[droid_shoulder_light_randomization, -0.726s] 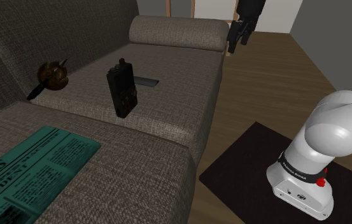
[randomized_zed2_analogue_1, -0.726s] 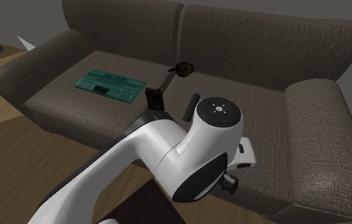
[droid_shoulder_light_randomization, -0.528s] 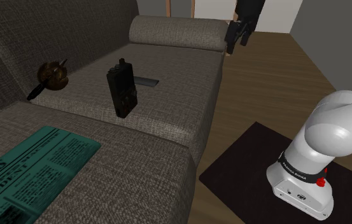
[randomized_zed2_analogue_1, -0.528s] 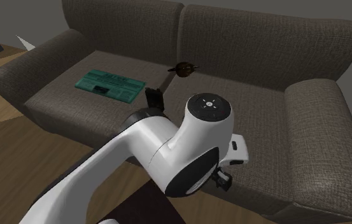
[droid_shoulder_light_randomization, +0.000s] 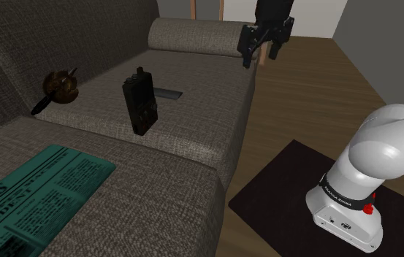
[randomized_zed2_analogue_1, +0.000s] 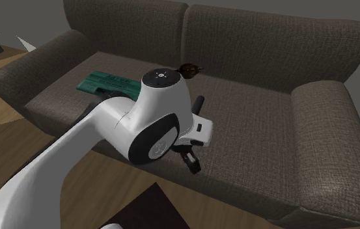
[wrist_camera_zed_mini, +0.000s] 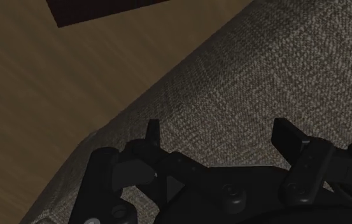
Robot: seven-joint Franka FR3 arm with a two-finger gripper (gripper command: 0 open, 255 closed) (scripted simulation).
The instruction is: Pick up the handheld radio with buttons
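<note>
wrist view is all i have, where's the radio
Observer: The radio stands on end on the sofa seat.
Operator: which way from the gripper
Observer: The gripper hangs open over the seat's front edge; the radio is lower and toward the shoulder view's left.
Operator: anything close to it
Observer: A flat dark strip lies on the seat beside it; a brown ball sits apart, by the backrest.

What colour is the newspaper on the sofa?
The newspaper is teal green with dark print; the shoulder view shows it best.
</note>
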